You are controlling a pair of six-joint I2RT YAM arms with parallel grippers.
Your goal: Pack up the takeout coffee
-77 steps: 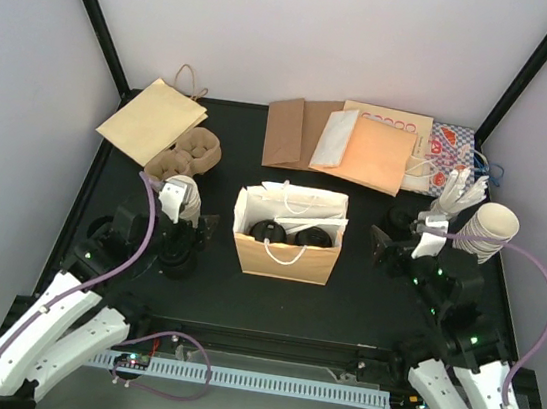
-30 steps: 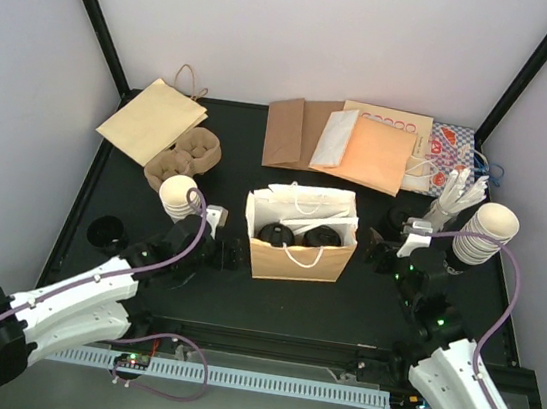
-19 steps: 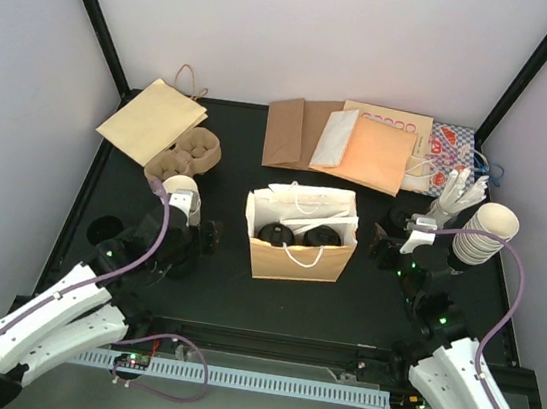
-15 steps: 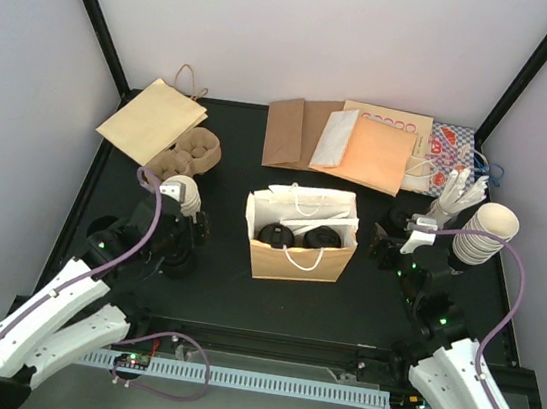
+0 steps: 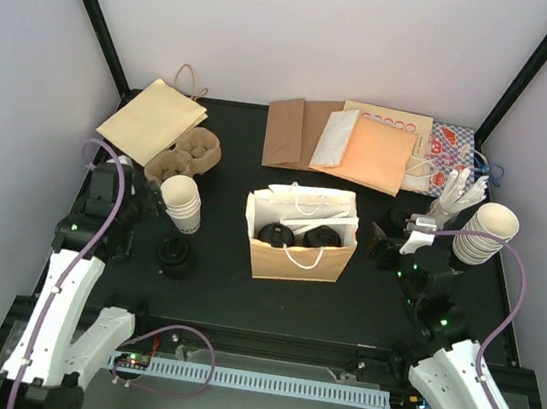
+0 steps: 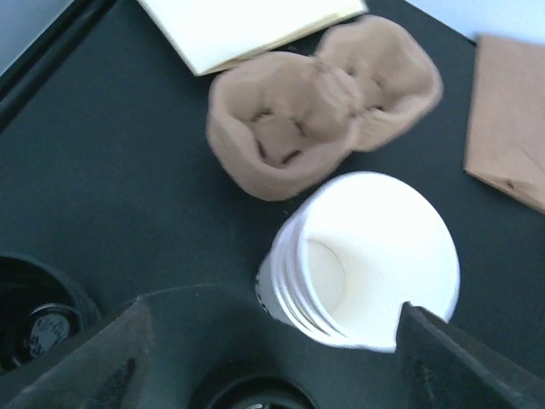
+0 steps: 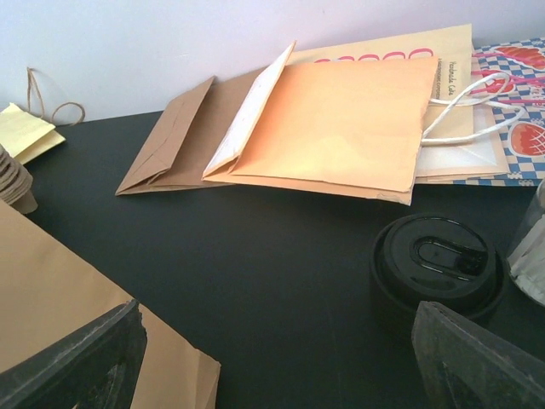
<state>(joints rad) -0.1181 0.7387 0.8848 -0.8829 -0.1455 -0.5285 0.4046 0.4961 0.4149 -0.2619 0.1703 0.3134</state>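
L hand [image 6: 274,308] has swung back toward the left edge of the worktop [image 5: 239,160], open, empty, by the lidless stack [image 6: 366,256]. Both takeout coffees [image 5: 272,233] stand upright inside the paper bag [image 5: 296,260], mid-worktop; R hand [image 7: 277,311], open & empty, sits to the bag's right.
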